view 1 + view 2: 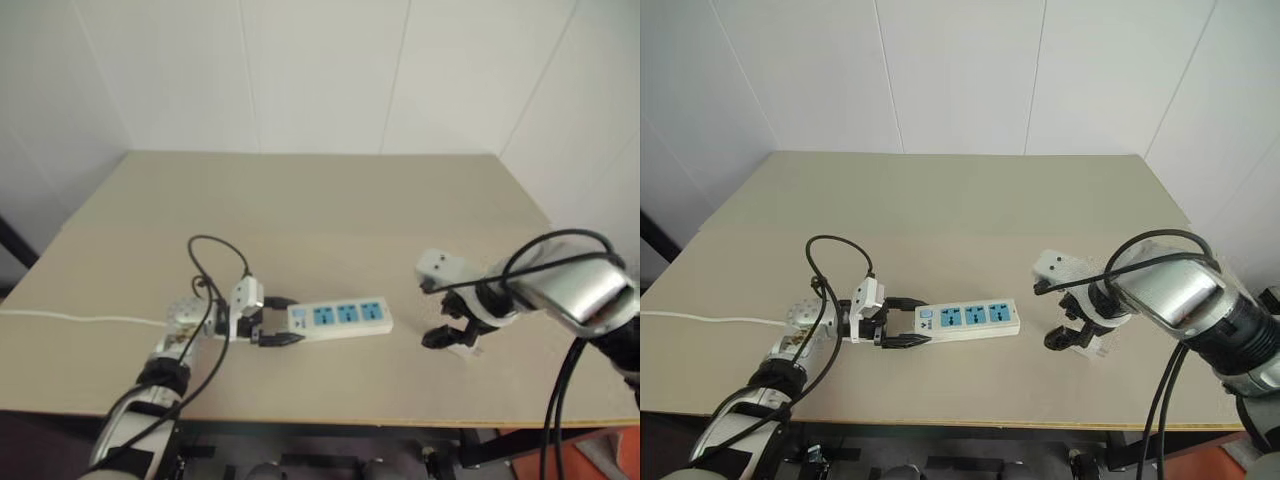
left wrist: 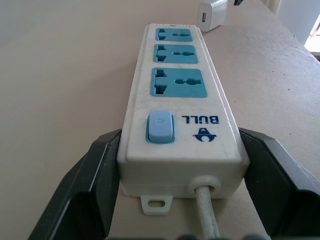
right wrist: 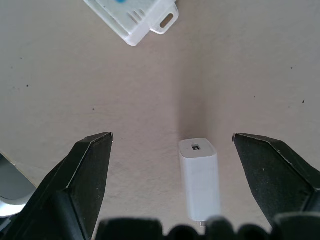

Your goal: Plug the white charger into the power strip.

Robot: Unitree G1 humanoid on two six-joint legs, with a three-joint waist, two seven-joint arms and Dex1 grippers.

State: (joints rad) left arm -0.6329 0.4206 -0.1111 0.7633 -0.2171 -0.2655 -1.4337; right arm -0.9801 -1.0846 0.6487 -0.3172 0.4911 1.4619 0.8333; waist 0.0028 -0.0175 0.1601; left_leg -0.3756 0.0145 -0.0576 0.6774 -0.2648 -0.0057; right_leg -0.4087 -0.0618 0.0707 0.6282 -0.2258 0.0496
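White Charger Lying Between Spread Fingers

White charger [image 3: 200, 172] is lying on the beige surface [image 1: 320, 210], between the wide-apart fingers of the right pincer [image 3: 172, 145]. Left pincer [image 2: 175, 165] is clamping the switch end of the power strip [image 2: 177, 95].

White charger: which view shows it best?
Right wrist view: the white charger lies flat on the table between the open right gripper fingers, port end visible. Left wrist view catches it small beyond the power strip. In the eye views the right gripper mostly hides it.
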